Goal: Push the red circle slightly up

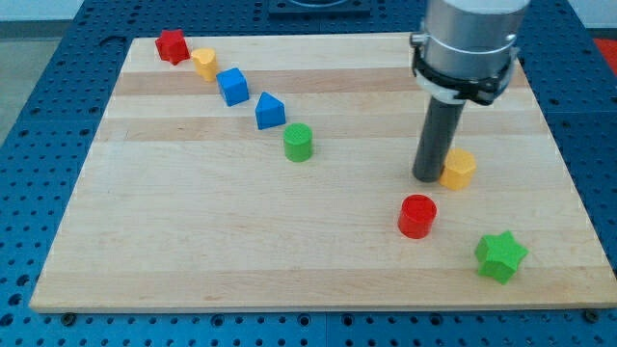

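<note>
The red circle (417, 215) is a short red cylinder lying on the wooden board (193, 231), toward the view's lower right. My tip (428, 177) is just above it in the view, a short gap away and slightly to its right. A yellow block (459, 168) sits right beside the tip on its right, touching or nearly touching the rod.
A green star (500, 255) lies to the lower right of the red circle. A diagonal row runs from the top left: a red block (173, 45), a yellow block (203, 64), a blue block (232, 86), a blue block (270, 111), a green cylinder (298, 143).
</note>
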`<state>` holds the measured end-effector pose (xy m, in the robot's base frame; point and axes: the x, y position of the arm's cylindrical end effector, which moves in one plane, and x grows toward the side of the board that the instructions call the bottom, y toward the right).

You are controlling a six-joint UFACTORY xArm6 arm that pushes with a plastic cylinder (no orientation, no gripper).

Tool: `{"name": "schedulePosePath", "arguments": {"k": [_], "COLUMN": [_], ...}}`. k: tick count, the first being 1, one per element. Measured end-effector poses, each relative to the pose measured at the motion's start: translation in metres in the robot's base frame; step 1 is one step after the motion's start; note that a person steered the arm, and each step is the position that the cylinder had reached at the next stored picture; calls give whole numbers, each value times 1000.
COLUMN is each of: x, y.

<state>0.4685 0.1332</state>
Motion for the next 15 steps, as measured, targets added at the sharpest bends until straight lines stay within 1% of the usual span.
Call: {"name": "schedulePosePath", "arguments": {"k": [2,3,4,5,6,7,8,9,10,11,12,13,14,15], "x": [0,0,19,64,104,113,109,85,36,45,94,114,95,50], "y": [13,-39,-115,-133,-120,-71,-22,8,12,12,9,-9,-52,-69]}}
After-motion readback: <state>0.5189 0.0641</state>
